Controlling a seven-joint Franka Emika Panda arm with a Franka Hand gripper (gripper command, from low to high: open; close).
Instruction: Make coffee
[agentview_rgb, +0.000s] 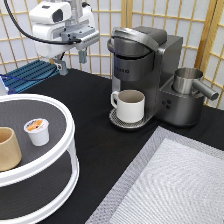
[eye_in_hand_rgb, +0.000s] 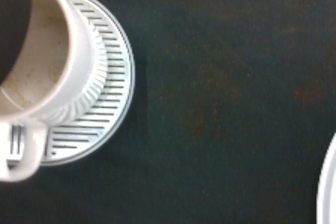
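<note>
The coffee pod (agentview_rgb: 37, 131), small and white with an orange-and-white foil top, stands on the upper shelf of a round white two-tier tray (agentview_rgb: 69, 131) at the exterior view's left. My gripper (agentview_rgb: 73, 61) hangs low at the top left, above the black table, far from the pod and to the left of the coffee machine (agentview_rgb: 155, 60). It is open and holds nothing. A white mug (agentview_rgb: 131, 105) with a handle sits on the machine's drip tray (agentview_rgb: 116, 120). The wrist view looks straight down on that mug (eye_in_hand_rgb: 45, 75) and the ribbed drip tray (eye_in_hand_rgb: 105, 100).
A tan handleless cup (agentview_rgb: 7, 148) stands beside the pod on the tray. A metal pitcher (agentview_rgb: 189, 82) sits at the machine's right. A grey woven mat (agentview_rgb: 175, 185) covers the bottom right. A blue ribbed object (agentview_rgb: 27, 75) lies at the far left.
</note>
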